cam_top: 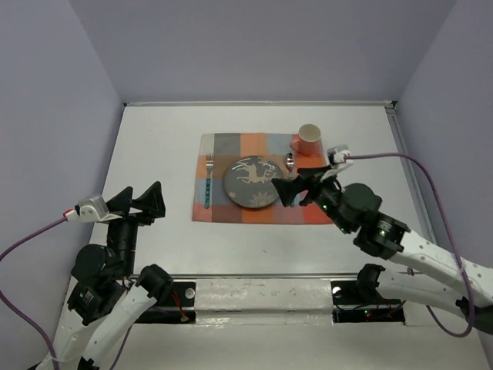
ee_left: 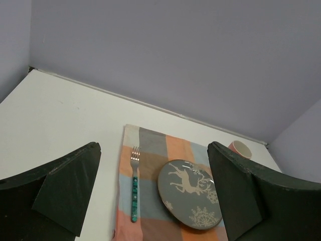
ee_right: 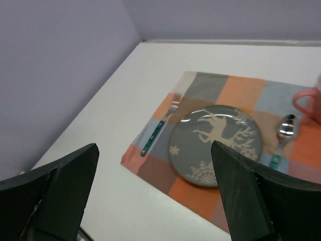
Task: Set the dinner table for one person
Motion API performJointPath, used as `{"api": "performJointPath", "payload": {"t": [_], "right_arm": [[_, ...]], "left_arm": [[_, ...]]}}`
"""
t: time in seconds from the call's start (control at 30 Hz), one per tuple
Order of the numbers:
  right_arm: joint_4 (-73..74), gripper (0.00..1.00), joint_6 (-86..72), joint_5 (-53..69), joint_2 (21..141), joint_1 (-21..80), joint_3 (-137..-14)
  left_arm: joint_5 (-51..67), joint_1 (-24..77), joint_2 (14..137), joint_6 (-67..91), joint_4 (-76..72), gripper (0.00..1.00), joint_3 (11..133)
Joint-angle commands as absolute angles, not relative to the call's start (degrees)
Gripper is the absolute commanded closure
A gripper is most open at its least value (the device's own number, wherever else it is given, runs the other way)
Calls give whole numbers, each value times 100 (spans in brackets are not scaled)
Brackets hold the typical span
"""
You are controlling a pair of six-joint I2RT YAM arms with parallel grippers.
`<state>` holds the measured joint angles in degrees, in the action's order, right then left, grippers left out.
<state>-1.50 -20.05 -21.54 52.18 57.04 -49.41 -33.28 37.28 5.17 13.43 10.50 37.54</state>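
An orange, blue and grey checked cloth (cam_top: pixel 231 204) lies on the white dinner table (cam_top: pixel 154 146). On it sit a grey plate with a white deer (cam_top: pixel 252 182), a fork with a green handle (cam_top: pixel 209 179) to its left, a spoon (cam_top: pixel 290 161) to its right, and a pink cup (cam_top: pixel 307 139) at the far right corner. My right gripper (cam_top: pixel 295 189) is open and empty, hovering over the cloth's right side near the spoon. My left gripper (cam_top: pixel 140 202) is open and empty, above the table left of the cloth. The left wrist view shows the fork (ee_left: pixel 134 186) and plate (ee_left: pixel 190 193); the right wrist view shows the plate (ee_right: pixel 214 144) and spoon (ee_right: pixel 286 131).
Lavender walls enclose the table at the back and both sides. A metal rail (cam_top: pixel 262 297) runs along the near edge between the arm bases. A purple cable (cam_top: pixel 416 166) loops from the right wrist over the table's right side.
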Motion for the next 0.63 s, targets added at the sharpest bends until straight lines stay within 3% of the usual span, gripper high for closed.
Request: {"api": "performJointPath", "payload": {"t": [0.0,0.2,0.6], "right_arm": [[-492,0,-1723,-3800,3705,5687,-4062],[-238,0,-1195,-4815,3436,5687,-3814],[-193,0,-1318,-4562,3375,5687,-3674]], "left_arm": [[-3313,3665,685,1169,633,1,3788],[-3331,3647,870,1151,624,1,3841],[-2866,3647,1582,1143,791,1,3955]]}}
